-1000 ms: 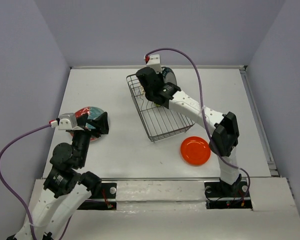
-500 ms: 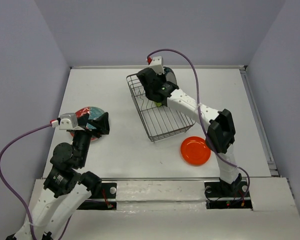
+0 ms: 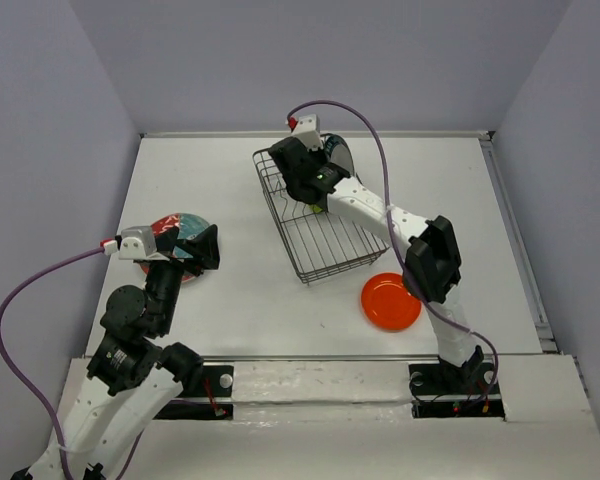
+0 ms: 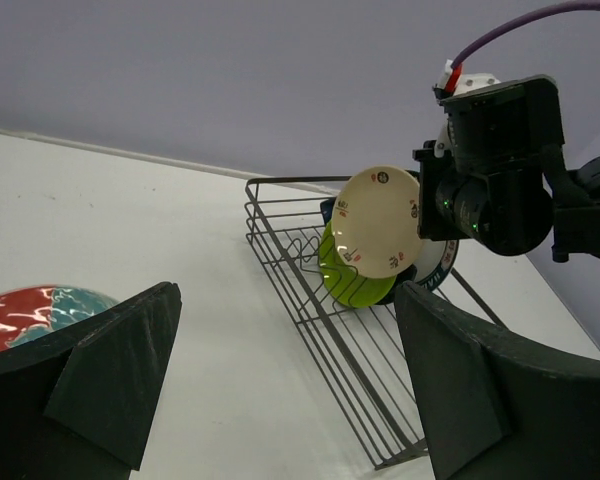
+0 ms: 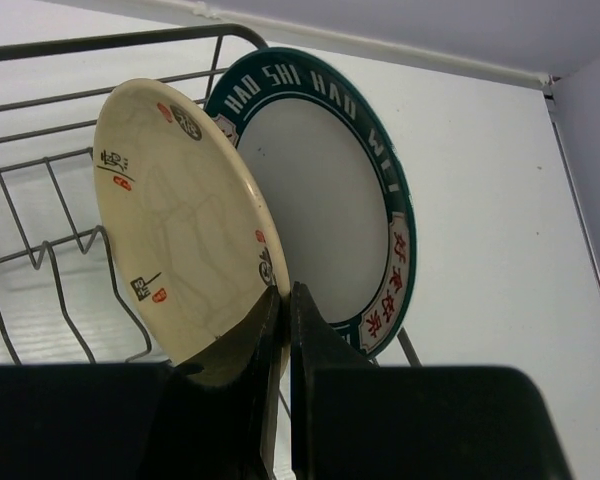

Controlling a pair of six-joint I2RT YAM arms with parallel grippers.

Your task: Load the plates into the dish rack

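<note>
The left claw (image 3: pixel 200 247) has not moved. It hangs high over the red-and-teal plate (image 4: pixel 28 306), which lies flat on the table (image 3: pixel 230 180) on the left side. Its two fingers (image 4: pixel 120 370) are spread wide apart and hold nothing.

In the middle sits the dish rack (image 3: pixel 325 250). A lime green plate (image 4: pixel 348 285) already stands in it on its edge.

The change is at the right arm. In the last second it has come down a bit over the rack. The right claw (image 5: pixel 283 300) is squeezed tight on the side rim of the cream plate (image 5: pixel 175 220). The cream plate is upright in the rack's far part, in front of the lime green plate and the white plate with the teal rim (image 5: pixel 335 190). It looks almost in its place, so letting go is likely the next step.

To the right, the orange plate (image 3: pixel 391 301) lies on the table just beside the rack, waiting its turn.
</note>
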